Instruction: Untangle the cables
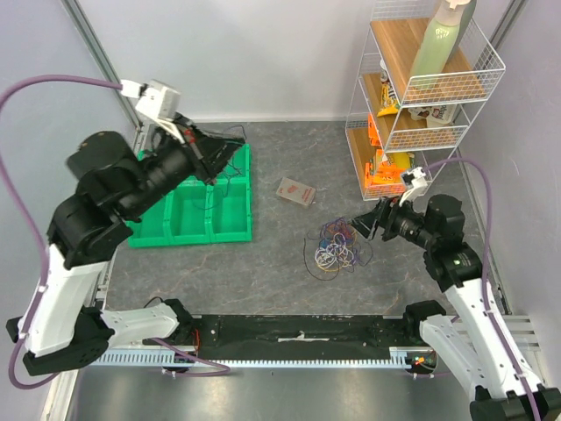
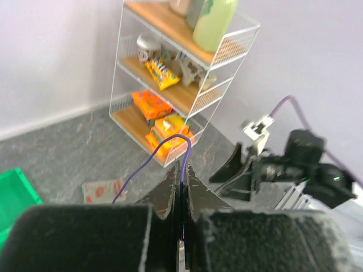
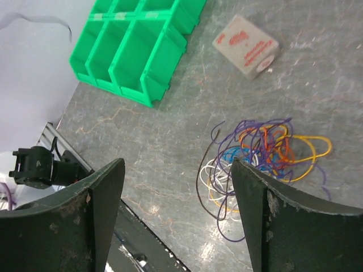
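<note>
**Purple cable pinched on the left; the bunch lies at the spread right gripper**

Table: grey, stone-patterned.

Nearest item is the cables, one loose bunch lying flat on the table, right of centre in the top view. Yellow, white, blue, orange and purple loops overlap, and no strand reads as separated. In the right wrist view the bunch sits right of centre and is wider than it is tall. Yellow loops trail to the right and a dark strand arcs out on the left.

Right gripper: fingers spread wide, nothing between them. In the top view it hangs just right of the bunch with its fingertips pointed left at it. It looks near but apart, as far as I can tell.

Further back, a small packet with red print lies on the table, apart from the bunch.

Left gripper: fingers pressed together on the purple cable, which arcs up out of the pinch and falls away to the lower left of the wrist view. The top view puts this gripper at upper left, raised over the green bin and well apart from the bunch. I cannot tell which compartment is beneath it.

Farthest, at upper right, is a white wire shelf holding snacks and a bottle.

Judgement: the right arm is much the nearer, so the next pick looks like its job. That calls for a short reach left and down, with the jaws set across one outer loop rather than the knot. The risk is dragging the whole bunch along.
</note>
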